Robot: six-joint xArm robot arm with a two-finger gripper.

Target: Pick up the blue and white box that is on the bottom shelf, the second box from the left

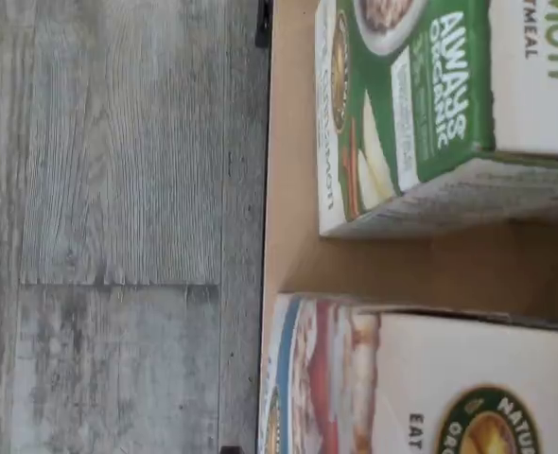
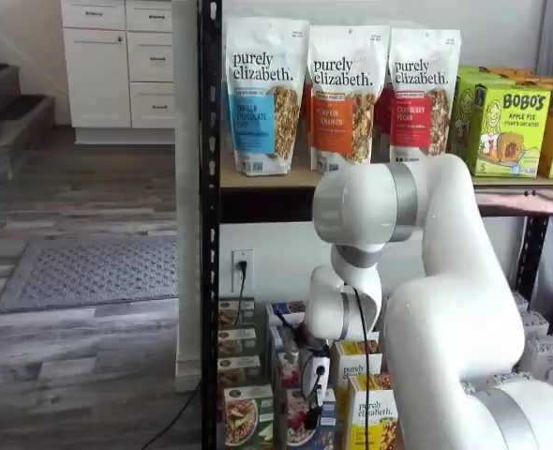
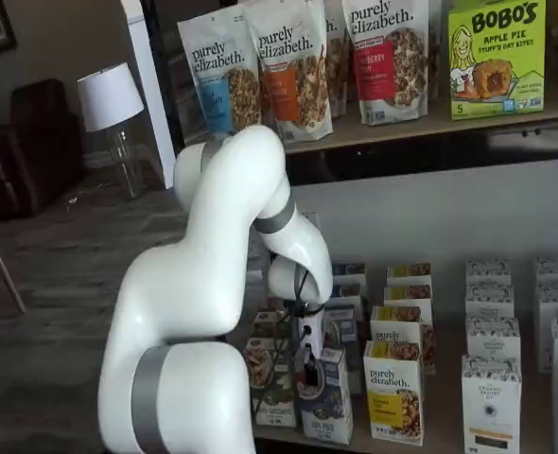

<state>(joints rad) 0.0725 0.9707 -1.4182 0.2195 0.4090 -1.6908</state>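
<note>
arm (image 2: 426,281) before rack | claw (image 2: 311,398) in front of blue and white box (image 2: 309,424) | finger gap unclear

We count three purely elizabeth bags (image 2: 267,94) across the upper middle, and several Bobo's boxes (image 2: 501,127) at upper right.

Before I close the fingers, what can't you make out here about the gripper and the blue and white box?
- Gripper: in both shelf views its fingers merge into one dark shape before the blue and white box; any gap unreadable.
- Contact between fingers and box: cannot tell.
- In a shelf view, the box is partly covered by the gripper and cable.
- Wrist view: the box is cut by the frame edge; fingertips just visible at the top and bottom edges.
</note>
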